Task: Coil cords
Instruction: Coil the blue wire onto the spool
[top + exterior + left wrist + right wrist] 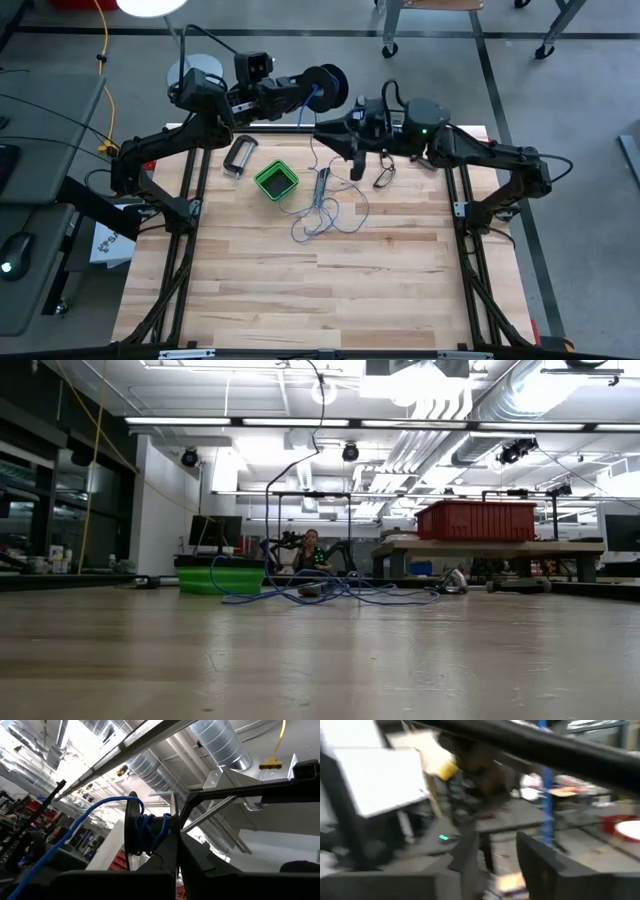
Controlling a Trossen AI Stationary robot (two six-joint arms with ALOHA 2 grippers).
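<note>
The dark round spool [330, 85] is up in the air over the table's far edge, with blue wire wound on its core [147, 832]. My left gripper [300, 92] is shut on it. The thin blue-grey wire [313, 150] runs from the spool down to a loose tangle [325, 212] lying on the table, which also shows in the low view [320, 590]. My right gripper [356, 150] hangs just right of the hanging wire with its fingers apart [495, 860]. The wire [546, 805] passes by one finger. My left gripper holds the spool at its hub side [170, 837], beside the wound wire; the fingers [200, 855] themselves hide the exact spot. The spool is lifted clear of the table, its axis tilted, and the wire hangs from it. My right gripper: I cannot tell whether the wire touches its finger.
A green box [277, 180] stands left of the tangle and shows in the low view [222, 580]. A silver object [240, 157] lies left of the box. A small dark object [385, 178] lies right of the wire. A person [310, 552] sits beyond the table.
</note>
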